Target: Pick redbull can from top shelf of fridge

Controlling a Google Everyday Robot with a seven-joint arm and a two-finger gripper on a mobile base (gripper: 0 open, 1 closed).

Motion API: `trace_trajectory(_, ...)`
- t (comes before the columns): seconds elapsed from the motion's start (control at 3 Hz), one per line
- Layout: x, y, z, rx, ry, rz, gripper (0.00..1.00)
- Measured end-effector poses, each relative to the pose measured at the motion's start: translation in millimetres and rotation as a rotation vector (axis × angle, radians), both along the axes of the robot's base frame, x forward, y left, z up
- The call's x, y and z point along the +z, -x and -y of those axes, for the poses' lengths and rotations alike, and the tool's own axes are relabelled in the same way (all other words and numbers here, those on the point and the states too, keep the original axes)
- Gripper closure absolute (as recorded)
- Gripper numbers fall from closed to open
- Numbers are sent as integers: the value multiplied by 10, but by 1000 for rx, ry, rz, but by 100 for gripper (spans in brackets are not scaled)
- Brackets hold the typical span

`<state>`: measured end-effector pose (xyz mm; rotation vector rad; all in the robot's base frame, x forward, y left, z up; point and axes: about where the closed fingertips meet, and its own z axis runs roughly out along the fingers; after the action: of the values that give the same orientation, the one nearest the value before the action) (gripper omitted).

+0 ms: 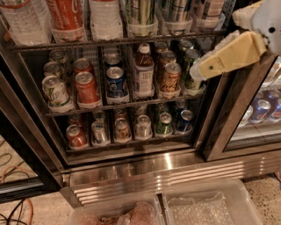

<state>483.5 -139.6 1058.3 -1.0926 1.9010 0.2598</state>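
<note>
The fridge (153,169) stands open in front of me, with dark frames and a ribbed steel base. The top shelf (109,42) runs across the top of the view, and only the lower parts of its drinks show. In clear holders stand a water bottle, a red cola bottle, a greenish-yellow striped can (139,11), and to its right the slim silver and dark redbull can (178,9). My gripper (206,67), cream-coloured, reaches in from the right. It is below the top shelf rail, in front of the second shelf's right end, and holds nothing.
The second shelf holds short cans and a brown bottle (144,70). A lower rack holds more cans (120,128). A dark door post (228,118) stands right of my gripper, with blue cans (260,110) behind glass. Two clear plastic bins (206,206) and cables (17,206) lie on the floor.
</note>
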Motion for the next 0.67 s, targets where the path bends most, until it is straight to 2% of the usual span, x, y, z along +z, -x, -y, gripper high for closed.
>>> trace_trajectory(0.33, -27, -85, -293, -23, -101, 40, 0)
trace_trajectory(0.67, 79, -187, -290, -54, -121, 88, 0)
